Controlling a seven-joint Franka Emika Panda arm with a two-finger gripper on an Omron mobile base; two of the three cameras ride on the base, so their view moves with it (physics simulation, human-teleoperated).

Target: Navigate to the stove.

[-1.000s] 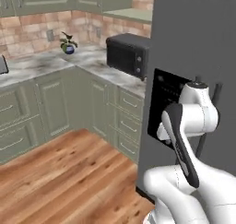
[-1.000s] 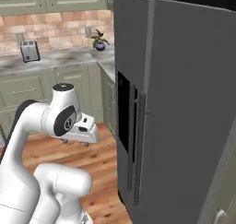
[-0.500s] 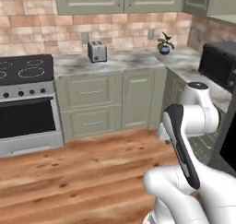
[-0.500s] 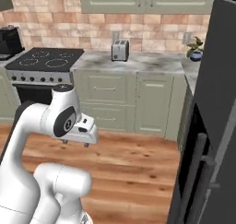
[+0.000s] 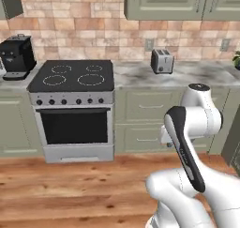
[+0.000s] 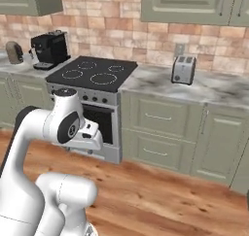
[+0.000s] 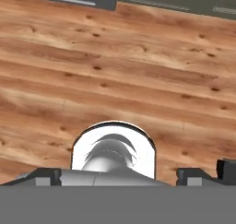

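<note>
- Stove (image 5: 75,110) stands against the far wall, left of centre in the left base view, between the coffee machine (image 5: 17,57) on its left and the toaster (image 5: 161,61) on the countertop to its right.
- Wood floor (image 7: 115,80) lies open between base and stove.
- Fingers (image 7: 198,174): dark tips plainly visible in the hand view; wide apart.
- Judgement: stove is heavy, rigid, fixed; glass top fragile. Nothing to grasp; approach only, stop short of the oven door (image 6: 99,123).

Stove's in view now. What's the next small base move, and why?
Probably drive forward and a bit left. The stove sits left of centre in the left base view, with bare wood floor between it and the base. The gripper hangs tucked near the arm.
</note>
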